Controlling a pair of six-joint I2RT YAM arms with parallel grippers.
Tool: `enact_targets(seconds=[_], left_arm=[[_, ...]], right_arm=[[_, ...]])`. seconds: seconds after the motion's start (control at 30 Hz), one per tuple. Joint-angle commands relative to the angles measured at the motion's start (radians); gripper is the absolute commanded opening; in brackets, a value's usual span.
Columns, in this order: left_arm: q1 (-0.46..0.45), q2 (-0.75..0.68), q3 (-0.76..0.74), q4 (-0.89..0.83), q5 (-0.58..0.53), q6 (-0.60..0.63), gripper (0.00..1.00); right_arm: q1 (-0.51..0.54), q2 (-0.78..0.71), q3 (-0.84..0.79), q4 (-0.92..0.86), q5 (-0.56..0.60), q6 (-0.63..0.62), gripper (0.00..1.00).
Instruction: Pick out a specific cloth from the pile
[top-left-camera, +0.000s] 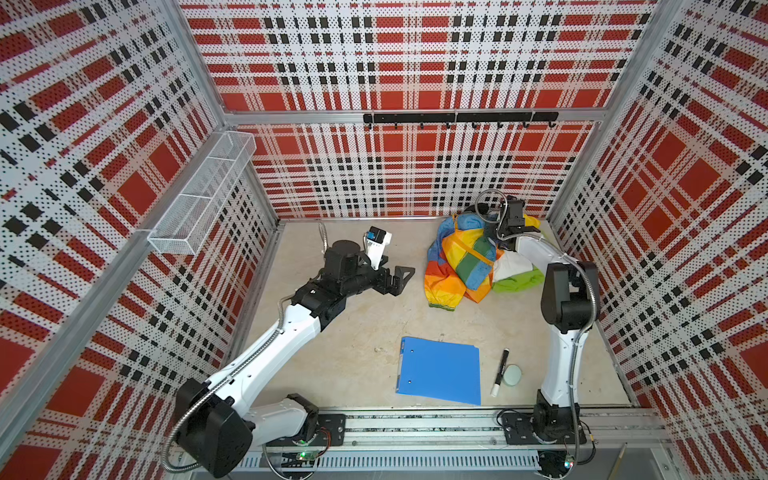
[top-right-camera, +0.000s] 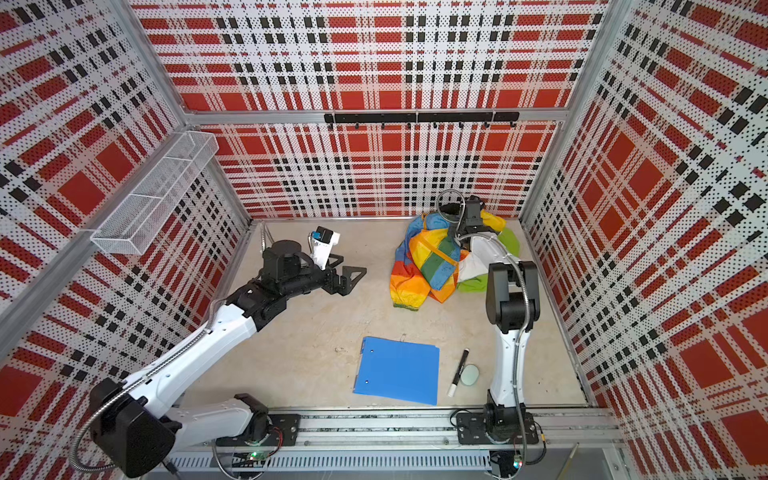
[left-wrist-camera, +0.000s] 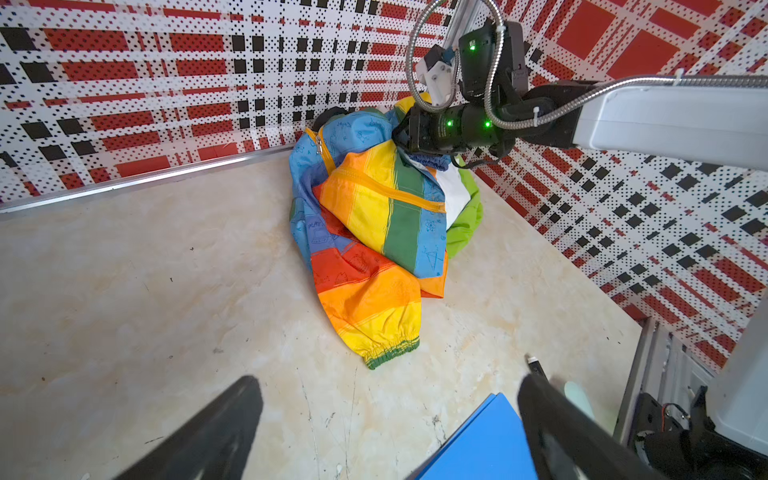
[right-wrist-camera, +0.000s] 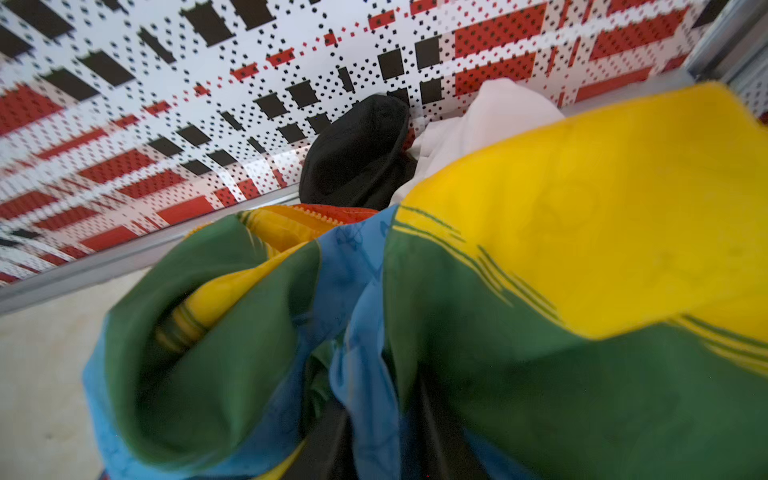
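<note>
The pile sits at the back right corner; on top is a rainbow-patchwork garment. The cloth, lime green, shows from under the pile's right side, below a white cloth, and again in the left wrist view. My right gripper is pushed into the back of the pile. In the right wrist view its jaws stand a little apart with a blue fold of the rainbow garment between them. My left gripper hovers open and empty left of the pile.
A blue folder, a black marker and a pale round disc lie near the front edge. A wire basket hangs on the left wall and a hook rail on the back wall. A black cloth piece lies against the back wall.
</note>
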Motion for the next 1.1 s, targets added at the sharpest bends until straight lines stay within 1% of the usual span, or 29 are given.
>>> enact_targets(seconds=[0.0, 0.17, 0.23, 0.33, 0.4, 0.57, 0.67, 0.8, 0.9, 1.07], left_arm=[[-0.004, -0.018, 0.026, 0.009, 0.013, 0.002, 0.99], [-0.001, -0.023, 0.023, 0.013, 0.016, 0.006, 0.99], [-0.001, -0.026, 0.021, 0.015, 0.017, 0.007, 0.99], [0.002, -0.028, 0.018, 0.02, 0.022, 0.009, 0.99], [0.0, -0.028, 0.017, 0.023, 0.031, 0.01, 0.99], [0.0, -0.02, 0.013, 0.032, 0.078, 0.012, 0.99], [0.0, -0.015, 0.01, 0.039, 0.1, 0.012, 0.99], [-0.003, -0.024, 0.009, 0.039, 0.084, 0.011, 0.99], [-0.003, -0.029, 0.007, 0.04, 0.079, 0.012, 0.99], [-0.001, -0.03, 0.01, 0.041, 0.093, 0.008, 0.99]], right_arm=[[0.001, -0.106, -0.06, 0.035, 0.001, -0.006, 0.37], [-0.009, -0.227, -0.178, 0.08, -0.008, -0.011, 0.54], [-0.019, -0.276, -0.225, 0.096, -0.019, -0.01, 0.58], [-0.045, -0.365, -0.317, 0.135, -0.041, 0.003, 0.62], [-0.079, -0.426, -0.382, 0.16, -0.071, 0.021, 0.65], [-0.202, -0.545, -0.544, 0.226, -0.156, 0.077, 0.69], [-0.263, -0.561, -0.605, 0.239, -0.188, 0.092, 0.7], [-0.338, -0.556, -0.686, 0.29, -0.243, 0.116, 0.73], [-0.39, -0.509, -0.702, 0.292, -0.295, 0.119, 0.74], [-0.42, -0.43, -0.705, 0.304, -0.314, 0.114, 0.75]])
